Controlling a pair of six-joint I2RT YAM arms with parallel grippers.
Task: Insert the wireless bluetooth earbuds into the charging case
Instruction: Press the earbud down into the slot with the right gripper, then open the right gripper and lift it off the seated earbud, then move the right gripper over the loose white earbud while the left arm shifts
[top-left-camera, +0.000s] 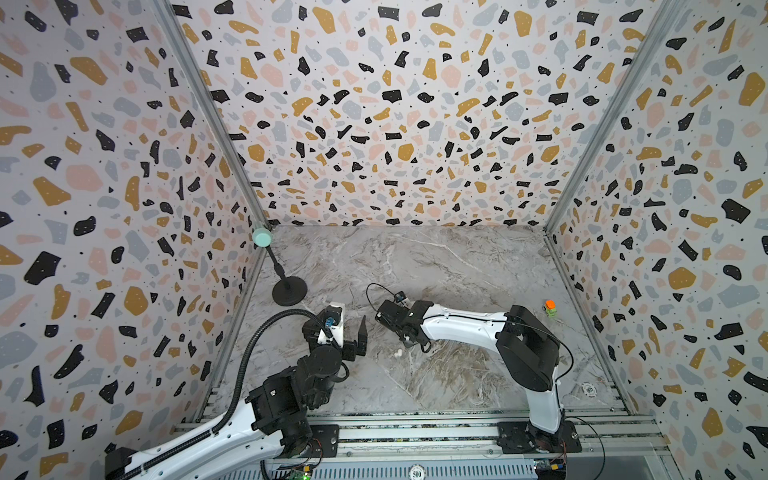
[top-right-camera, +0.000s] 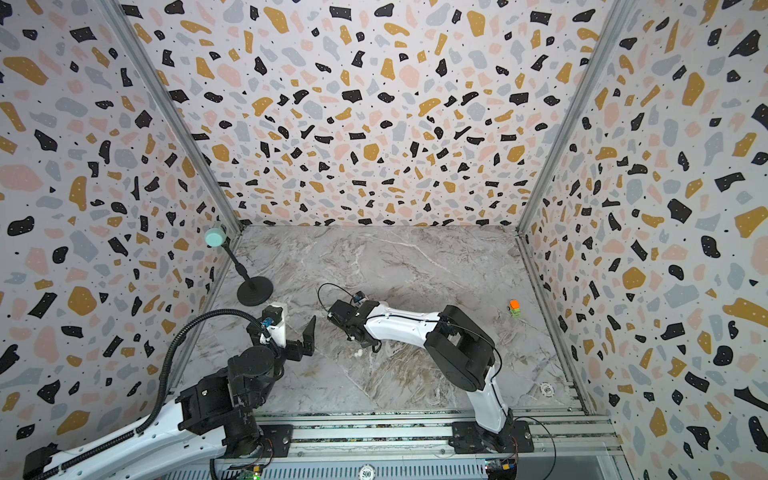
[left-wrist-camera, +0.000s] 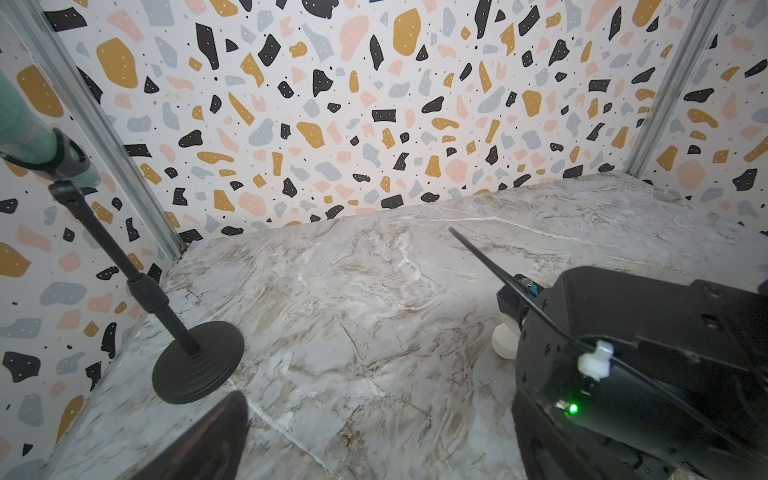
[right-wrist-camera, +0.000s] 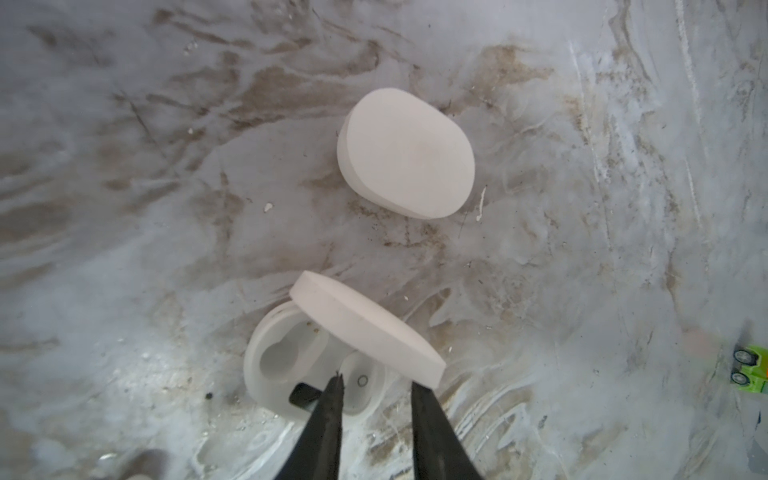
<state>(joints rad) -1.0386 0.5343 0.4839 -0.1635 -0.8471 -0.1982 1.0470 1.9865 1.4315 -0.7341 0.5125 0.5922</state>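
In the right wrist view an open white charging case (right-wrist-camera: 266, 386) lies on the marble, its lid (right-wrist-camera: 365, 332) tilted up. One earbud (right-wrist-camera: 360, 384) sits in a socket of the case; the socket beside it (right-wrist-camera: 280, 359) is empty. My right gripper (right-wrist-camera: 376, 384) hangs just over the seated earbud, jaws slightly apart, holding nothing. A second, closed case (right-wrist-camera: 405, 153) lies beyond. In both top views a loose earbud (top-left-camera: 397, 353) (top-right-camera: 358, 353) lies on the table near the right gripper (top-left-camera: 406, 334). My left gripper (top-left-camera: 348, 323) stands open and empty to the left.
A black microphone stand (top-left-camera: 289, 291) with a mint head (top-left-camera: 262, 238) stands at the left wall. A small orange and green toy car (top-left-camera: 550, 308) (right-wrist-camera: 750, 370) sits near the right wall. A poker chip (top-left-camera: 589, 388) lies front right.
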